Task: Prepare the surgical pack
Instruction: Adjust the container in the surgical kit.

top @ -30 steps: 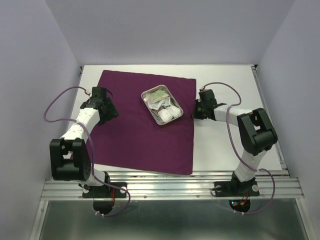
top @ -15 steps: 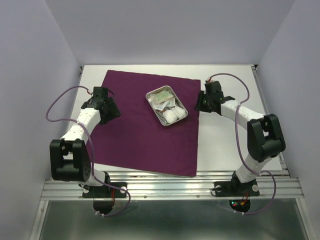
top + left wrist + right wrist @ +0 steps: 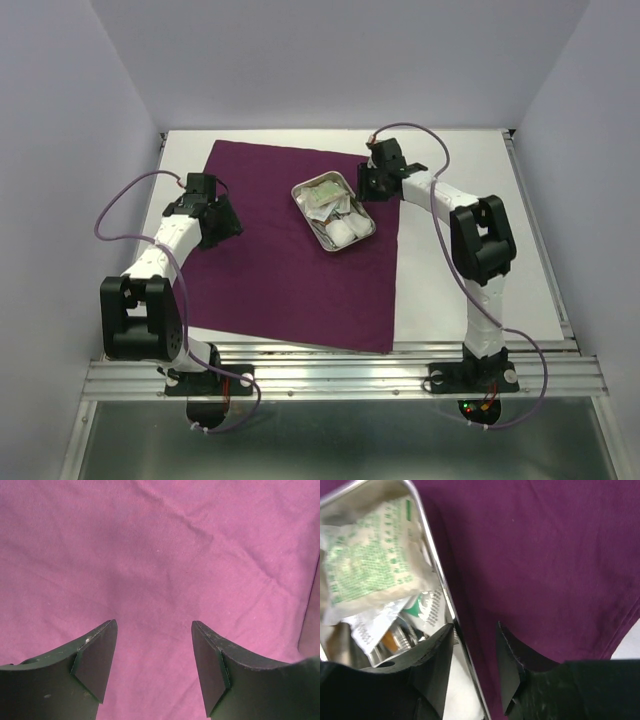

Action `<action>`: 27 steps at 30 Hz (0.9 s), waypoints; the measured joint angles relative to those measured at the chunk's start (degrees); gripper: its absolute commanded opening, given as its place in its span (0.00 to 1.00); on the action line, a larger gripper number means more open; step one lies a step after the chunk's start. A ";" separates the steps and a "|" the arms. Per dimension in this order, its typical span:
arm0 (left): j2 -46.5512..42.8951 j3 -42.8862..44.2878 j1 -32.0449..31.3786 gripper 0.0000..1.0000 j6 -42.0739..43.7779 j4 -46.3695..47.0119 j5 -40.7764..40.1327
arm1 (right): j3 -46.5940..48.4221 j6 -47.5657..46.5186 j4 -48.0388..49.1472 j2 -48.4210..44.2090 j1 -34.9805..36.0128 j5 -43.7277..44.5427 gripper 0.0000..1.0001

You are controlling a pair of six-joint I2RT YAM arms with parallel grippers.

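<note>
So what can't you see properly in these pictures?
- Whatever lies under the packets in the steel tray: right wrist view, packets cover it.
- Tray's near end: right wrist view, right gripper hides it.
- Packet writing: top view, too small.
- Purple cloth's full outline: left wrist view, frame cuts it off.

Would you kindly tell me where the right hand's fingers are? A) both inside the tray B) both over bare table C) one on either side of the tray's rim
C: the tray rim runs between the open fingers of the right hand, one over the tray, the other over the cloth.
</note>
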 measured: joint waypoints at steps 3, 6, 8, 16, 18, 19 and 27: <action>0.00 0.00 0.00 0.73 0.59 0.00 0.07 | 0.63 -0.79 -1.22 1.88 0.02 -1.03 0.42; 0.00 0.00 0.00 0.73 0.87 0.00 0.11 | 0.63 -1.01 -2.08 2.05 0.02 -1.68 0.34; 0.00 0.00 0.00 0.73 1.03 0.00 0.17 | 0.66 -1.09 -1.99 2.05 0.09 -2.08 0.28; 0.00 0.00 -0.02 0.73 1.07 0.02 0.24 | 1.16 -2.45 -1.99 2.43 0.79 -2.49 0.09; 0.00 0.00 0.00 0.73 1.07 0.04 0.28 | 2.10 -2.51 -1.97 3.08 0.79 -2.54 0.06; 0.00 0.00 0.00 0.72 1.07 0.02 0.35 | 3.06 -2.56 -1.88 3.78 0.87 -2.67 0.05; 0.00 0.00 0.00 0.73 1.07 0.00 0.39 | 6.62 -3.91 -1.77 6.27 1.18 -5.18 0.01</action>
